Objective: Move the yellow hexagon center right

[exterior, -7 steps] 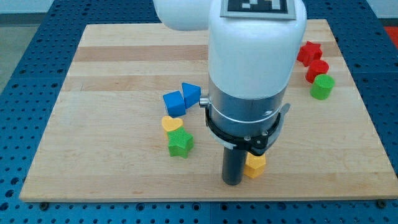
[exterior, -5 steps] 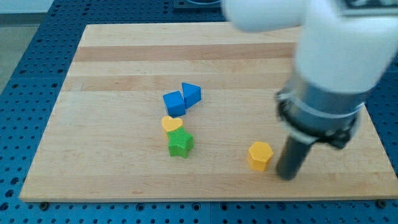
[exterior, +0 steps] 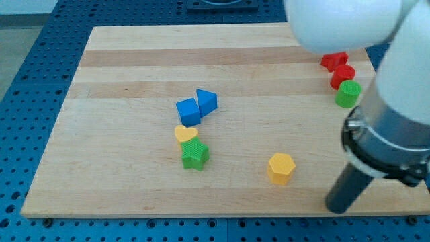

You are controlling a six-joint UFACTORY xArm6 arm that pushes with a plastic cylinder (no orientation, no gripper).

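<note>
I carry no pincer; my tip (exterior: 338,208) sits right of the yellow hexagon (exterior: 281,168), so I must circle left to push.

Place: a robotics lab or test bench, not a home or shop.
Base: a blue metal perforated bench plate (exterior: 27,81) with a regular grid of holes, the kind used for bolting down rigs.
Worktop: a pale wooden board worktop (exterior: 134,67) laid flat on that plate, with bolt heads along its near edge.
Machine: a bulky white and grey robot arm (exterior: 386,101) fills the view's right.
Props: small plastic blocks in plain colours, such as a green star block (exterior: 195,156), like printed test pieces.
</note>
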